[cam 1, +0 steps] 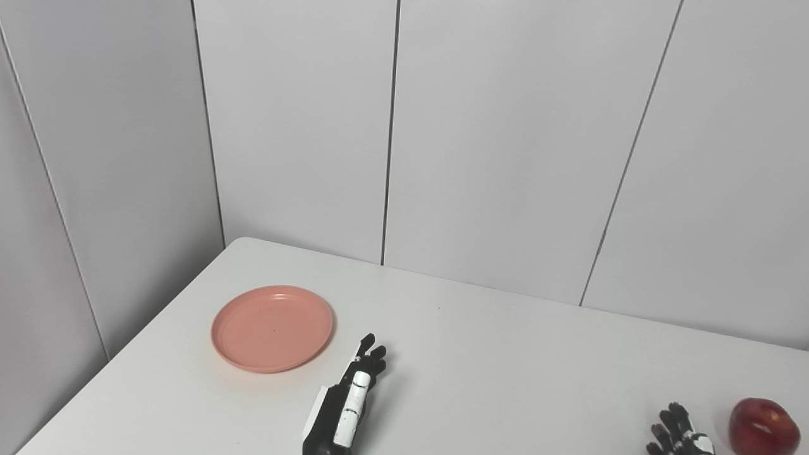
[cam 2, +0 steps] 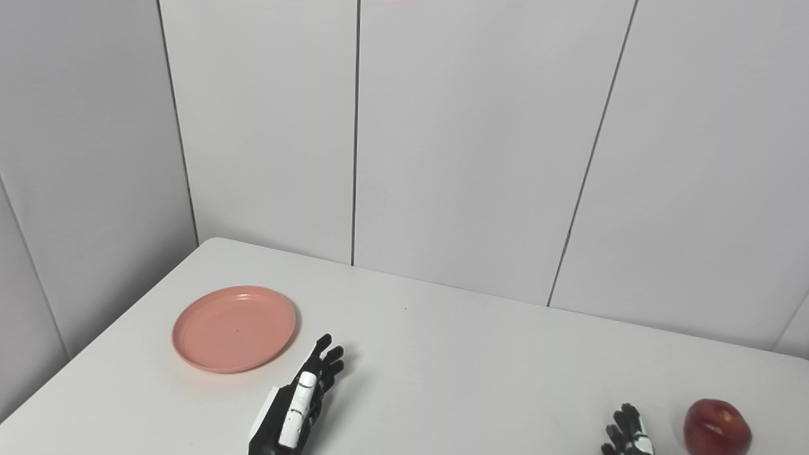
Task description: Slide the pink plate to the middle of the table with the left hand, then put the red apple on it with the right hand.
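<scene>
Left fingers: the black fingers of the left hand are stretched out and slightly apart, holding nothing, pointing away toward the far wall.
Right fingers: only the dark tips of the right hand show at the bottom edge; they look spread and hold nothing, the rest of the hand is cut off.
Plate: the round, shallow pink plastic plate lies flat on the left part of the white bench, near its far left corner.
Plate to left fingers: the plate sits just beside and to the left of the left fingertips, a narrow strip of bare bench between its rim and them; not touching.
Apple: the glossy red apple stands on the bench near the right bottom edge.
Apple to right fingers: the apple is just to the right of the right fingertips, apart from them.
Plate to apple: well apart, on opposite sides of the bench.
</scene>
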Robot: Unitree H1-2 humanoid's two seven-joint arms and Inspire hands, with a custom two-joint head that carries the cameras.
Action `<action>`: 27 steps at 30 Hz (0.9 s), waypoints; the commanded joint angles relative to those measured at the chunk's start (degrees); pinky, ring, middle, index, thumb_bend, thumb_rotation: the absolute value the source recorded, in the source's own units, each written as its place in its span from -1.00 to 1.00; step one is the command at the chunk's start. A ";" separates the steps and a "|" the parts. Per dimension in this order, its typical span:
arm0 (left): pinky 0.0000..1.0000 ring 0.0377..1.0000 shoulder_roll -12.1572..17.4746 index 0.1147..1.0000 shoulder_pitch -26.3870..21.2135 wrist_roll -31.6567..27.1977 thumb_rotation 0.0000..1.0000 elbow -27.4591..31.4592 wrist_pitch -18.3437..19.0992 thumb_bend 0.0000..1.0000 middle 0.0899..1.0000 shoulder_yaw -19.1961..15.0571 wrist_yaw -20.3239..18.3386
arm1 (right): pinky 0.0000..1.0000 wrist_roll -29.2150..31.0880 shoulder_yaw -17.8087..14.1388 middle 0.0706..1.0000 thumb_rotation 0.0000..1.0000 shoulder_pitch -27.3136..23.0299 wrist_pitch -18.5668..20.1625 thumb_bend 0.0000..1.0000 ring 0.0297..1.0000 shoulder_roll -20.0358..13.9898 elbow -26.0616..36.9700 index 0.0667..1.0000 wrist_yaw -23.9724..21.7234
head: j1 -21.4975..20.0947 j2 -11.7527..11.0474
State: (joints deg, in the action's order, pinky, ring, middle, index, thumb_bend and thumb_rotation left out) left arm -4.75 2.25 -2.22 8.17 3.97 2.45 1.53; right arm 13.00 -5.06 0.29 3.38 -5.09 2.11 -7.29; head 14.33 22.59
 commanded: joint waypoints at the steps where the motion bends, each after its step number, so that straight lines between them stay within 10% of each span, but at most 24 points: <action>1: 1.00 0.86 0.92 0.88 -1.46 -0.71 0.99 2.76 0.48 0.42 0.87 -0.19 -0.90 | 1.00 0.61 0.14 0.98 1.00 2.56 1.10 0.75 1.00 0.58 -1.79 0.96 -0.16 | -0.07 0.23; 27: 0.93 0.75 9.19 0.64 -15.17 -8.21 1.00 5.03 10.26 0.86 0.71 -5.93 -4.79 | 1.00 0.44 0.21 0.95 1.00 3.43 1.78 0.75 1.00 0.44 -0.40 0.93 0.11 | -0.25 0.98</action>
State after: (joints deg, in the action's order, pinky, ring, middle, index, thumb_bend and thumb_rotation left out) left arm 4.06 -10.17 -9.66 11.35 14.28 -3.51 -2.66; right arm 12.98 -5.02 1.38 3.48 -5.19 3.16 -7.22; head 14.24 23.55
